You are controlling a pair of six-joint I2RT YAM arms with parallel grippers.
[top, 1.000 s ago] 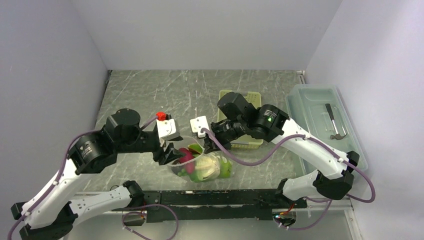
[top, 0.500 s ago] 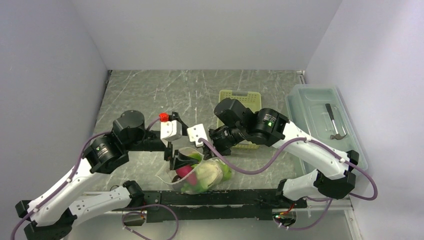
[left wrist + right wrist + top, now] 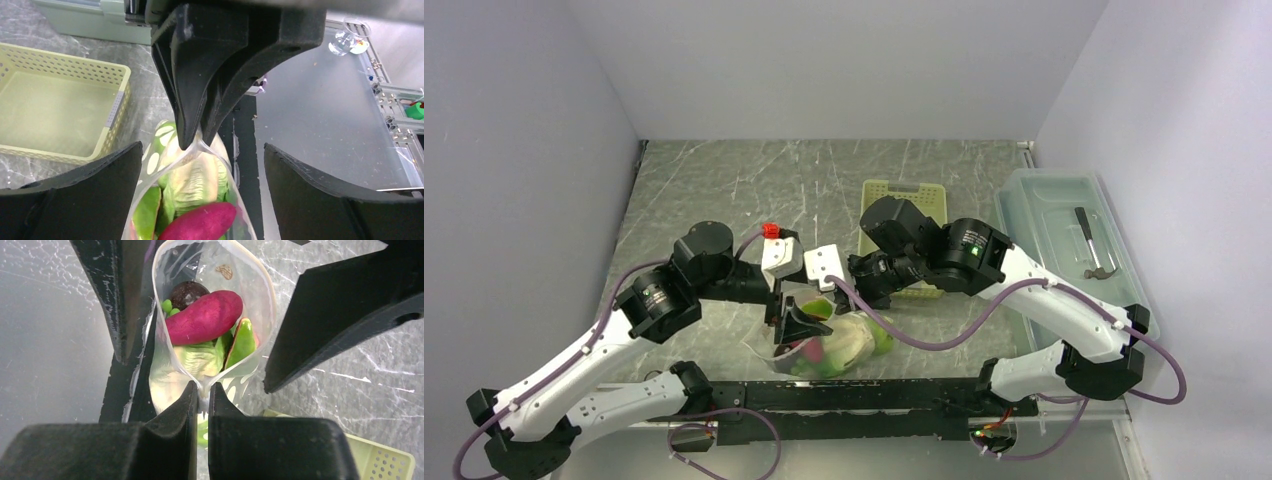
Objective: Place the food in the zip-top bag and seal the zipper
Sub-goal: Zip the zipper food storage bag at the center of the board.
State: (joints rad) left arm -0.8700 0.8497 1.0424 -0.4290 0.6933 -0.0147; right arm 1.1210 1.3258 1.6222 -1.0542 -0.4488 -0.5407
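Observation:
The zip-top bag (image 3: 844, 345) lies near the table's front edge, clear with white dots, its mouth gaping. Inside it is the food: pale lettuce (image 3: 197, 357), a magenta-red piece (image 3: 205, 315), a dark ball (image 3: 186, 290), small green grapes (image 3: 167, 306) and a green fruit (image 3: 242, 340). My right gripper (image 3: 202, 396) is shut on one end of the zipper (image 3: 161, 335) at the mouth's corner. My left gripper (image 3: 202, 200) is open wide, with its fingers (image 3: 75, 195) on either side of the bag's mouth and clear of the plastic.
A yellow-green basket (image 3: 906, 193) stands just behind the right gripper, seen empty in the left wrist view (image 3: 60, 115). At the right wall stands a clear lidded box (image 3: 1044, 200) with a small hammer-like tool (image 3: 1092, 250) inside. The black rail of the arm bases (image 3: 874, 395) runs just in front of the bag.
My left gripper has opened wide and moved right, so it now straddles the bag's mouth. The right gripper has kept its pinch on the bag's corner.

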